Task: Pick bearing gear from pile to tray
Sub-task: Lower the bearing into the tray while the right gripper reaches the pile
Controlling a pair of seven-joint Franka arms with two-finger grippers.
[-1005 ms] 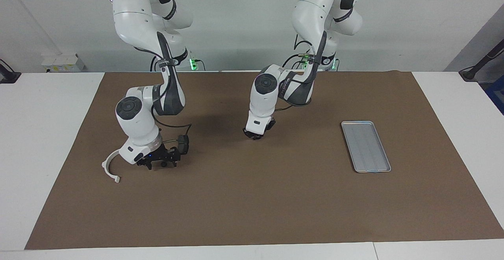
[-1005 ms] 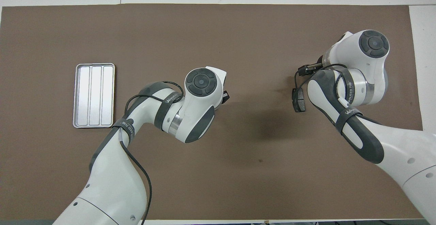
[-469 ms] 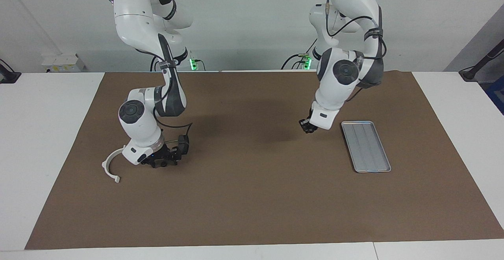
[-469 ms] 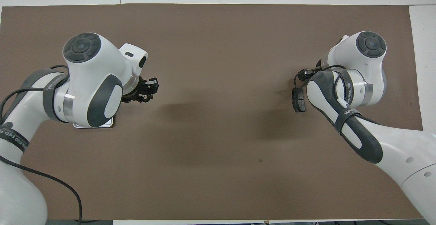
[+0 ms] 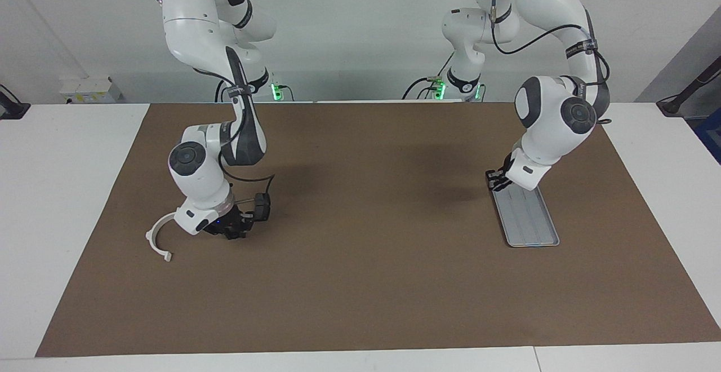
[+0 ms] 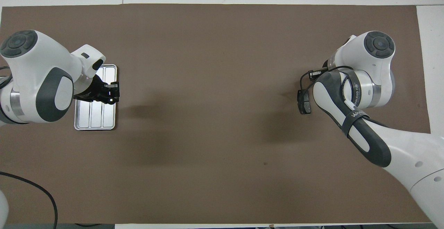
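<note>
Brown mat, parts at one end, tray at the other

Your left gripper (image 5: 497,179) hangs over the tray (image 5: 535,231) at the edge nearer the middle of the mat, so whatever it carries can drop straight in; its fingers look nearly closed, but you cannot tell whether a small ring sits between them. Your right gripper (image 5: 231,231) is down in the pile (image 5: 248,217) at the right arm's end of the mat, jaws closing, probably on a small black part, though the part itself is hidden. Just beside it lie the bracket (image 5: 156,239) and a brake pad (image 6: 305,102). No part shows in the tray yet.
</note>
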